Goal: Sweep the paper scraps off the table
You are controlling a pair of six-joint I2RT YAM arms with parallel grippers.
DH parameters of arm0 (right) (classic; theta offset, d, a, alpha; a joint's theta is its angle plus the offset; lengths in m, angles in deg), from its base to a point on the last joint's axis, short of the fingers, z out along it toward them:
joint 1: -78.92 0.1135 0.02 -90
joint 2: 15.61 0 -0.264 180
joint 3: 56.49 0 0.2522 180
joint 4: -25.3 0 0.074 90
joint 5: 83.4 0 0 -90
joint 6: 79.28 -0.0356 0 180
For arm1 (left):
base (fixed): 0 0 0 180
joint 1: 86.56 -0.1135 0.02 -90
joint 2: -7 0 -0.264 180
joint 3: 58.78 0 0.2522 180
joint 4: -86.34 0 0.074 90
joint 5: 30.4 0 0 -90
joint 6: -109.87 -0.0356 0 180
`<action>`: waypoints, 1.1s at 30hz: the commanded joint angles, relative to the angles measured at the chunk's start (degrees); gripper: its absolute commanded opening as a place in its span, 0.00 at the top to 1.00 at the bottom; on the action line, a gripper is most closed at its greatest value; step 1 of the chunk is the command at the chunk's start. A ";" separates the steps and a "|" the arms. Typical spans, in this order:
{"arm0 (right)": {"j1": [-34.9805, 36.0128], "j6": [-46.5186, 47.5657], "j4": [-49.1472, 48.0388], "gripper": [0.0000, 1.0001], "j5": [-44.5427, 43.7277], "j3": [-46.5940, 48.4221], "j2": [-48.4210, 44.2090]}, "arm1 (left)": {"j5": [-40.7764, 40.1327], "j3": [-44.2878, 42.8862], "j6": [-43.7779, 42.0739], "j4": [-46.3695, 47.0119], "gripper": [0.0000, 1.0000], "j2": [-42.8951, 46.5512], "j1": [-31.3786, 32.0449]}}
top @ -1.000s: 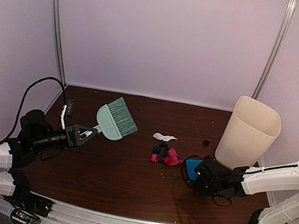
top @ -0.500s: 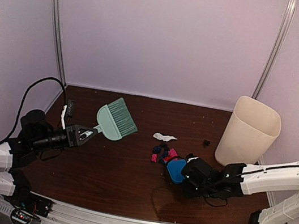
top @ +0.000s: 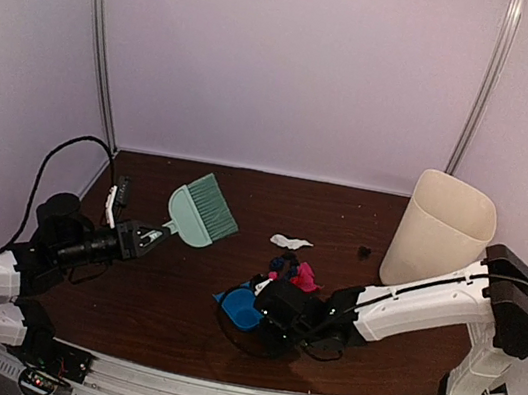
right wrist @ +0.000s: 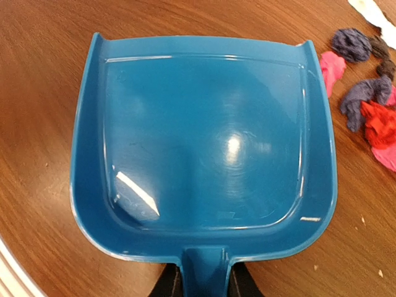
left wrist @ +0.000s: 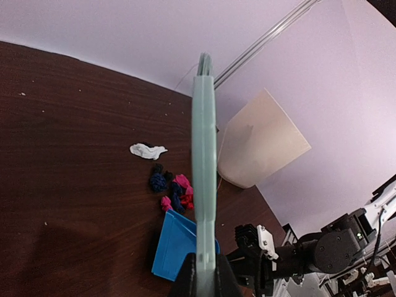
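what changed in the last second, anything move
The right hand, shut on the blue dustpan, carried it leftward along the near side of the table, from beside the beige bin to the near left of the paper scraps. Nothing was taken or let go. The left hand kept the green brush about where it was; the scraps and bin did not move.
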 commanded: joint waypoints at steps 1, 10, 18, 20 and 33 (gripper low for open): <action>0.13 5.56 -4.45 0.86 -1.02 4.24 5.82 | -3.27 -2.77 -2.49 -1.10 1.00 1.91 0.31; 0.15 6.93 -13.59 0.52 -1.91 0.67 6.17 | -3.99 -2.92 -3.05 -1.96 1.00 2.37 0.31; 0.45 7.50 -44.00 0.26 -4.32 -18.67 1.21 | -3.84 -2.86 -2.99 -1.69 1.00 2.04 0.31; 0.56 7.74 -55.03 0.28 -3.87 -24.52 0.01 | -3.87 -2.87 -3.00 -1.61 1.00 1.89 0.31; 2.50 12.58 -80.75 0.37 -2.53 -30.05 9.43 | -4.03 -2.86 -3.00 -1.17 1.00 0.84 0.31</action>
